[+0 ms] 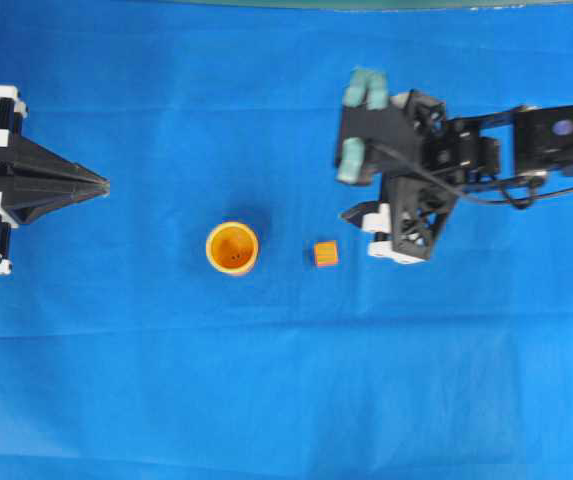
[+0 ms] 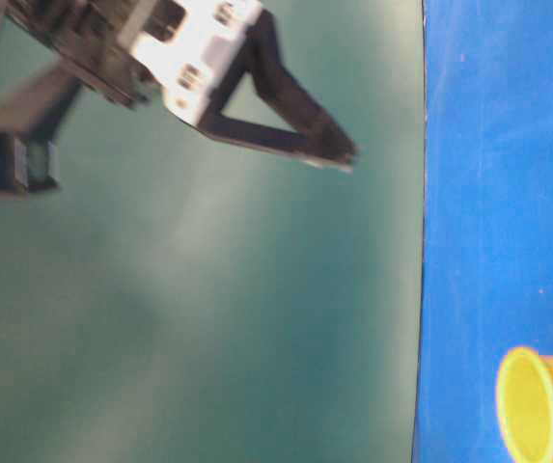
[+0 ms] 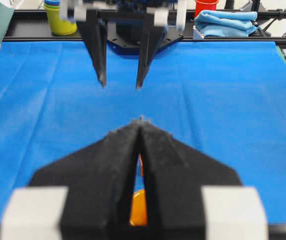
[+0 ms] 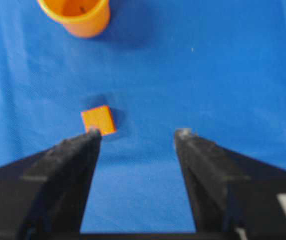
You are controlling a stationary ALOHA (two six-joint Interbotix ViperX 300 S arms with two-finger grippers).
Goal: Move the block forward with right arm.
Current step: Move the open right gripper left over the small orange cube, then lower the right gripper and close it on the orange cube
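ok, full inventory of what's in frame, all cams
block: 1, orange, on the cloth right of the cup, free of both grippers
cup: 1, orange-yellow, upright, mid-cloth
cloth: 1, blue, covering the table
tub: 1, yellow-green, behind the cloth's far edge, left wrist view
towel: 1, light blue, folded, far edge
container: 1, red, beside the towel
left gripper: 1, black, shut, at the left edge
right gripper: 1, black, open, empty, near the block

Orange on blue.
An orange block (image 1: 326,253) and orange-yellow cup (image 1: 232,248) are being shown on blue cloth (image 1: 266,380); teal fingers (image 1: 364,90) are being displayed.
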